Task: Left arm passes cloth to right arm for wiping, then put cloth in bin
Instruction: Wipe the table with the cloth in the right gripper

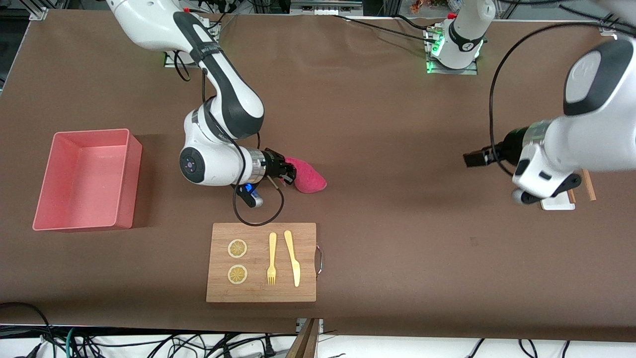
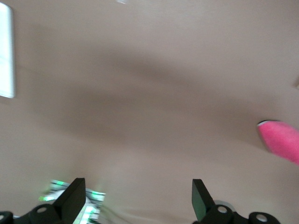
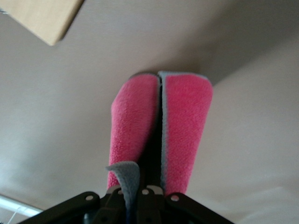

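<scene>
While the right tool sits mid-frame in the front view, it is clenched on the cloth: magenta-pink, fuzzy pile, folded into two rounded lobes. In the right wrist view the cloth shows a grey hem along the fold and a grey corner curling at the fingers. Whether the cloth touches the counter, cannot tell.

Right arm pose: comes from its base at upper left of the front view, elbow bent, wrist turned so the tool points mostly down, tilted toward frame right, just above the board.

Left tool is released; two black fingers stand wide apart with bare counter between them, cloth edge at mid-right of that view. In the front view the left arm is moving at the right edge, forearm folded over a small white tray.

No readable labels or writing anywhere.

Bin: salmon-pink plastic, rectangular, tall straight walls, at mid-left of the front view, well apart from the cloth.

Wooden board: rectangular, light grain, metal handle on one short side, lower centre. On it: two lemon slices, a yellow plastic fork and knife lying side by side.

Counter cover is brown and matte.
</scene>
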Action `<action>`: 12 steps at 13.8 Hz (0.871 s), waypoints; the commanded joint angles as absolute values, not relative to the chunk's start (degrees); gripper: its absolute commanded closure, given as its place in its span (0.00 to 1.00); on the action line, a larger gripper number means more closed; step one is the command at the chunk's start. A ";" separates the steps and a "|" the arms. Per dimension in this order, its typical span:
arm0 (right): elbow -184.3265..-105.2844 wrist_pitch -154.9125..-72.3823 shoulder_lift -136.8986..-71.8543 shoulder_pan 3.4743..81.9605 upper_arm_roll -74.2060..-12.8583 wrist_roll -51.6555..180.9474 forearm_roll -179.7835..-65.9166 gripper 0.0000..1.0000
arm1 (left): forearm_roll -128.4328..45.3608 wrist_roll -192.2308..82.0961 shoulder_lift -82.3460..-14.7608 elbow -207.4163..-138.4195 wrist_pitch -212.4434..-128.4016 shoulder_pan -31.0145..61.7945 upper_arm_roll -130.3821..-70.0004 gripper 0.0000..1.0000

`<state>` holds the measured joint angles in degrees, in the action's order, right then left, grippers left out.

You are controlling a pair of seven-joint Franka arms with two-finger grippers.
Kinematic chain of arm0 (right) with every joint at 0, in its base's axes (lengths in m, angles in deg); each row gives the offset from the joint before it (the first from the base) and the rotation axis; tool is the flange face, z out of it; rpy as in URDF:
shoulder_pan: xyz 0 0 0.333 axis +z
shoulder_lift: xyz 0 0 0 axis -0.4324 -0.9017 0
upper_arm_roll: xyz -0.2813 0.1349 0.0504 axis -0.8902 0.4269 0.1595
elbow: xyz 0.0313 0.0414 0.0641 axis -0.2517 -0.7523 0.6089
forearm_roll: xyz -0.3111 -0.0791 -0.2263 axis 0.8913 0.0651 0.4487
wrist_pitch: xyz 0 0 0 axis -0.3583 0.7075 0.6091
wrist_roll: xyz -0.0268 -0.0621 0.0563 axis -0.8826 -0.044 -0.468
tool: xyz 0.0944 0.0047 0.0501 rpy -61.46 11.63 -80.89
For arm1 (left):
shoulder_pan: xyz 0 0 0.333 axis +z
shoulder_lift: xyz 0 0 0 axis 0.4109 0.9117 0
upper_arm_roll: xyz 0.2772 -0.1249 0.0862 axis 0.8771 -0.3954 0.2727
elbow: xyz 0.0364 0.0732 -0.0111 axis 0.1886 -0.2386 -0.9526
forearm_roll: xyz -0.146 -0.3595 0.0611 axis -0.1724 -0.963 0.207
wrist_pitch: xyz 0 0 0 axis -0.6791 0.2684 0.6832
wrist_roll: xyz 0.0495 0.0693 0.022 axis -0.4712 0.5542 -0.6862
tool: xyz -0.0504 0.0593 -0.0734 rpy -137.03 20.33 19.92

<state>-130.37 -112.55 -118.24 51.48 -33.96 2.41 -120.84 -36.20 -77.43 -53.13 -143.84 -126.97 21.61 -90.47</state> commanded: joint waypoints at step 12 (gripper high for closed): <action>-130.51 -90.94 -119.50 27.57 -35.01 41.04 -98.86 1.00 | -30.17 -46.16 -74.62 -170.87 -143.44 28.04 -90.30 0.00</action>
<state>-130.69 -93.73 -120.29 30.84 -36.10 35.68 -101.98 -29.27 -47.87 -74.62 -172.43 -143.19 28.02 -89.91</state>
